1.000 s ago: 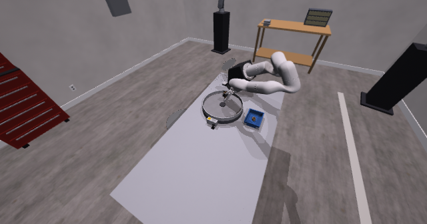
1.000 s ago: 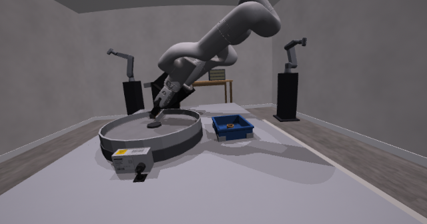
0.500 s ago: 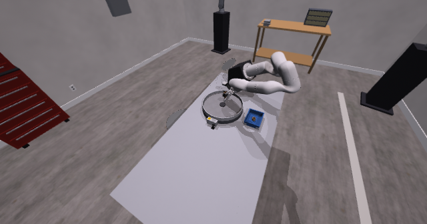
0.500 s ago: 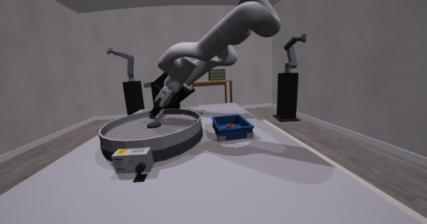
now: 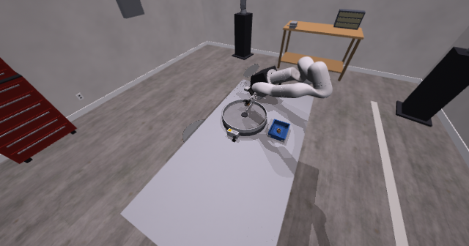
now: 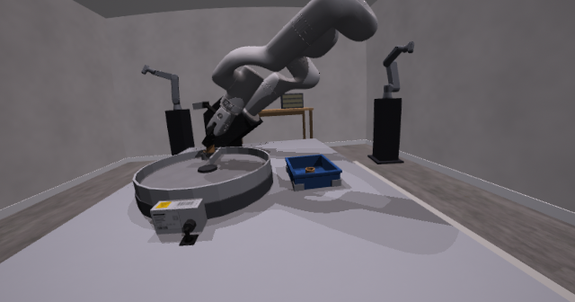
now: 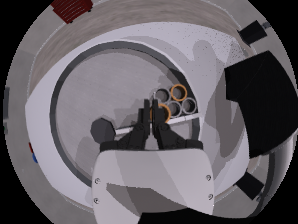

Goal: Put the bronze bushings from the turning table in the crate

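Note:
The round grey turning table stands on the long table, with the blue crate right of it. One bronze bushing lies in the crate. My gripper reaches down over the far side of the turning table. In the wrist view my gripper is shut on the wall of a bronze bushing. Beside it lie another bronze bushing and steel bushings, close together near the rim.
A dark hub sits at the middle of the turning table. A grey control box with a knob is fixed to its front. The arm's black base stands behind the turning table.

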